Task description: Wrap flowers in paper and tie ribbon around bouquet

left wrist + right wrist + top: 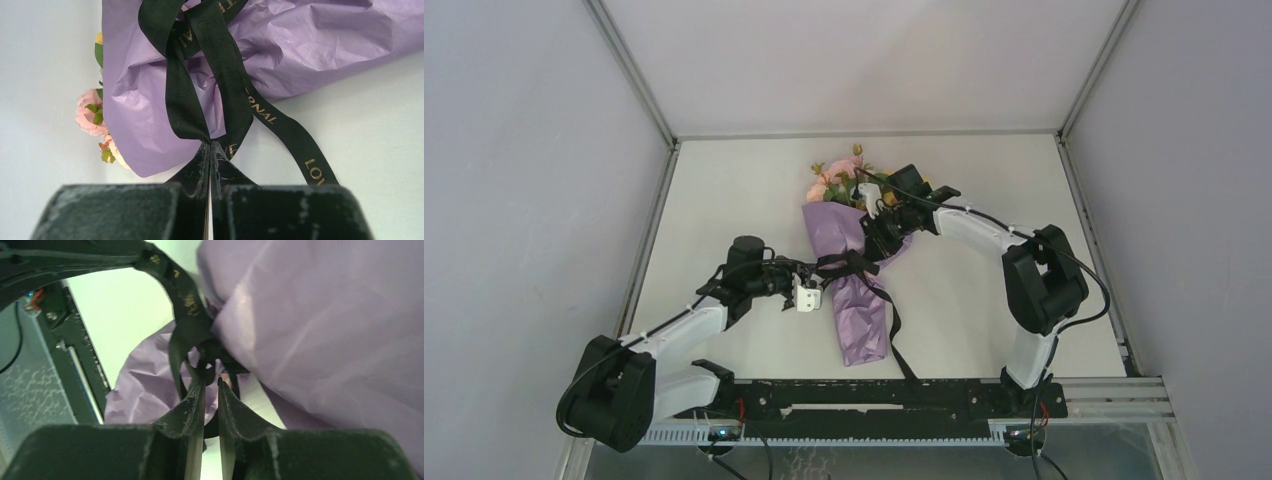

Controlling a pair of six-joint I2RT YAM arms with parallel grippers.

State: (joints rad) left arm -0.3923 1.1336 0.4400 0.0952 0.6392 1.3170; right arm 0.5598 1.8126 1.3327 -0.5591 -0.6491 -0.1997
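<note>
Bouquet (859,320): pink-yellow blossoms in a crinkled lilac paper cone, lying on the white table (724,200).
Ribbon (220,65): narrow black gold-lettered band crossing the cone.
Left gripper (210,146): pressed together, pinching ribbon.
Right gripper (211,382): slightly parted at the ribbon; grip unclear.

Centre: bouquet (844,240) lies lengthwise on the desk (724,190) and bars any straight crossing.
Left flank: left pincer (210,145) and its arm, at the ribbon (892,320) band.
Right flank: right pincer (210,384) against the bouquet, its arm arching in from the right.
Near right: loose ribbon tail trails to the rail (874,395).
Open: far-left and far-right desk corners.
</note>
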